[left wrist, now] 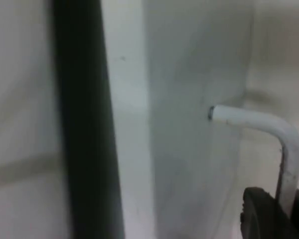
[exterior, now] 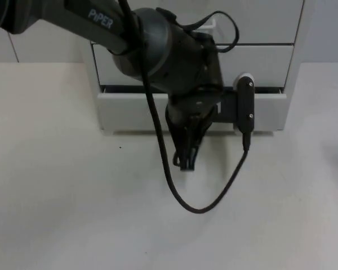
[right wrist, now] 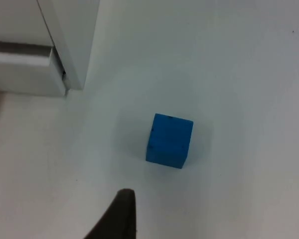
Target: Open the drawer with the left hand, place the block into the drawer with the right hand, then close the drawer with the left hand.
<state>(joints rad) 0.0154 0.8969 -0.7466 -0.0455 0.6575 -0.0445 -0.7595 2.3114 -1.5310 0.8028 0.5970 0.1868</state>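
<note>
A white drawer cabinet (exterior: 197,56) stands at the back of the table. Its bottom drawer (exterior: 129,109) is pulled out a little, with a dark gap above its front. My left gripper (exterior: 186,160) points down in front of that drawer front, shut on the white bar handle (left wrist: 269,124). In the top view the gripper hides the handle. A blue block (right wrist: 169,141) lies on the white table to the right of the cabinet. My right gripper (right wrist: 120,219) waits above the table, a short way from the block and apart from it.
The cabinet's right corner (right wrist: 74,40) and the end of the drawer front (right wrist: 25,69) stand close to the block. The cabinet's upper drawer (exterior: 253,64) is closed. White table (exterior: 73,214) stretches in front of the cabinet.
</note>
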